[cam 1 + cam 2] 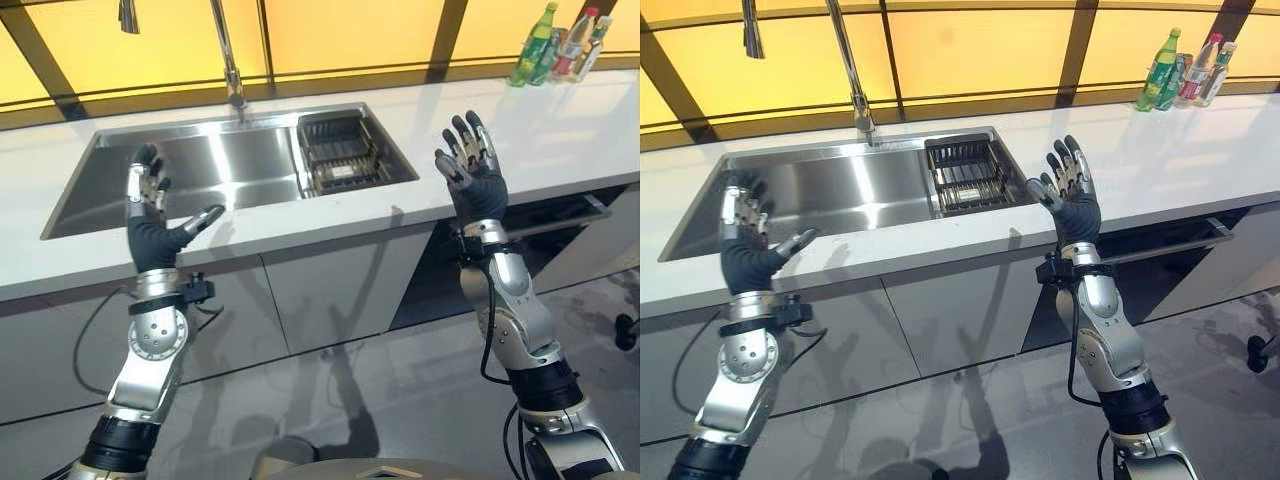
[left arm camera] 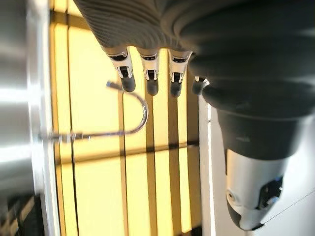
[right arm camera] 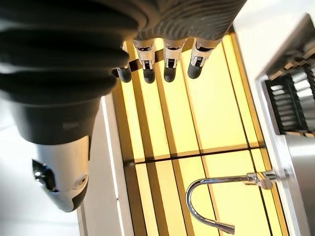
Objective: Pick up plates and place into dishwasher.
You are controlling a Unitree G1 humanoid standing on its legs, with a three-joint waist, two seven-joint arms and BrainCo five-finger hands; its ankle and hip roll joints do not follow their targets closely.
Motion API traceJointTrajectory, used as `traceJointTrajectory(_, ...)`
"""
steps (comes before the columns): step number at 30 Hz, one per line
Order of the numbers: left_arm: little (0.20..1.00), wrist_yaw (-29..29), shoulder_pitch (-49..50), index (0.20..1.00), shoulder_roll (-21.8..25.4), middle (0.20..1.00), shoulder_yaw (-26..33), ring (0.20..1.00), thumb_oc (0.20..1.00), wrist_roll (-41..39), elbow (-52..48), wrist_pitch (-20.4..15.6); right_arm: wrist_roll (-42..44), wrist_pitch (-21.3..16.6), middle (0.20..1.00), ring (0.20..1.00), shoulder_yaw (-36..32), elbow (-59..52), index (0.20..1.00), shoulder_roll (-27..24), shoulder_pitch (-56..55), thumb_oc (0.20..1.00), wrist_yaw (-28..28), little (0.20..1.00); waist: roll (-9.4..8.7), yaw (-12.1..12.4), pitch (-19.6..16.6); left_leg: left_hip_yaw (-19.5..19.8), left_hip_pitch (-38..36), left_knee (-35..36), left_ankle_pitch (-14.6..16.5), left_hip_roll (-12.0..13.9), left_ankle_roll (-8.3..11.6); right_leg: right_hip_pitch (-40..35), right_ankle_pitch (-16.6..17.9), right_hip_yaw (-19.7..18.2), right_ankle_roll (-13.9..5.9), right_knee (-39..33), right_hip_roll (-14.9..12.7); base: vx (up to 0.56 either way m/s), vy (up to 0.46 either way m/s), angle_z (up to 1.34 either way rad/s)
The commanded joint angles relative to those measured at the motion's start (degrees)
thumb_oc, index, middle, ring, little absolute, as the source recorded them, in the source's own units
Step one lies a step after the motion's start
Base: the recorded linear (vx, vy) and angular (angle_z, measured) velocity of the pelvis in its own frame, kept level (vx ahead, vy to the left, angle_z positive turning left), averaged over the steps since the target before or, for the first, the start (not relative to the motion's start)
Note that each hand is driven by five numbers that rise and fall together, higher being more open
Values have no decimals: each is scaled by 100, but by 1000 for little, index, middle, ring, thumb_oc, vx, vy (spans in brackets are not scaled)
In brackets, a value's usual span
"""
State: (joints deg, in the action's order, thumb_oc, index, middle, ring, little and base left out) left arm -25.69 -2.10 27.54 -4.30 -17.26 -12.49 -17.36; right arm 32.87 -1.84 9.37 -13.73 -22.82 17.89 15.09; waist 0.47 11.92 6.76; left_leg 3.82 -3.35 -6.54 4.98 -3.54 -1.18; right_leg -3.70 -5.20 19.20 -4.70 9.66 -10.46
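Note:
Both hands are raised in front of the white counter (image 1: 540, 130), fingers straight and apart, holding nothing. My left hand (image 1: 148, 205) stands before the front edge of the steel sink (image 1: 210, 165). My right hand (image 1: 470, 170) is up at the right of the sink, above a dark opening under the counter (image 1: 450, 270) with a grey bar handle (image 1: 575, 215) along its top. In the left wrist view the fingertips (image 2: 147, 83) point at the yellow window. The right hand's fingertips (image 3: 170, 69) do the same.
A dark wire rack (image 1: 340, 150) sits in the sink's right end. A tall curved faucet (image 1: 228, 60) rises behind the sink. Several drink bottles (image 1: 558, 45) stand at the counter's far right. Grey cabinet fronts (image 1: 330, 290) run below the counter.

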Motion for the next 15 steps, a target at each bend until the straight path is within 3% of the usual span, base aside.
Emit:
traceJointTrajectory(1,1000,203,-206,1000,157,1000,-112,1000,1000,-175,-469,-23,-548,-210,1000,1000,161,-493,1000,61,76,1000,207,1000,-320,94,-220,-291,186,-454,276,15,-109,-191,1051,-315,-259,-894,-628,-54,173,1)
traceJointTrajectory(4,1000,230,-314,1000,110,1000,-187,1000,1000,-190,-500,41,-679,-265,1000,1000,161,-701,1000,35,-127,1000,280,1000,-329,-7,-255,-231,189,-335,227,-53,-184,-10,1125,-547,-266,-710,-603,-58,131,7)
traceJointTrajectory(7,1000,273,-431,1000,4,1000,-273,1000,1000,-344,-500,161,-761,-402,1000,1000,35,-915,1000,-121,-509,1000,374,1000,-333,-263,-370,-13,234,-41,51,-112,-256,218,942,-1033,-215,-476,-92,-29,85,56)
traceJointTrajectory(10,1000,251,-430,1000,-83,1000,-271,1000,1000,-288,-548,168,-749,-535,1000,1000,-85,-899,1000,-162,-665,1000,223,1000,-340,-358,-492,61,231,138,-9,-129,-240,188,776,-1132,-114,-715,177,6,3,59)
traceJointTrajectory(12,1000,295,-416,1000,-123,1000,-279,1000,1000,-356,-573,175,-689,-611,1000,1000,-170,-881,1000,-197,-778,1000,70,1000,-348,-430,-533,90,229,164,-6,-134,-229,237,827,-1318,-111,-713,242,20,-57,35)
traceJointTrajectory(15,1000,356,-405,1000,-172,1000,-292,1000,1000,-437,-646,223,-687,-575,1000,1000,-128,-927,1000,-246,-822,1000,72,1000,-353,-416,-568,100,158,241,-33,-100,-173,141,753,-1245,-59,-836,300,11,-66,54)
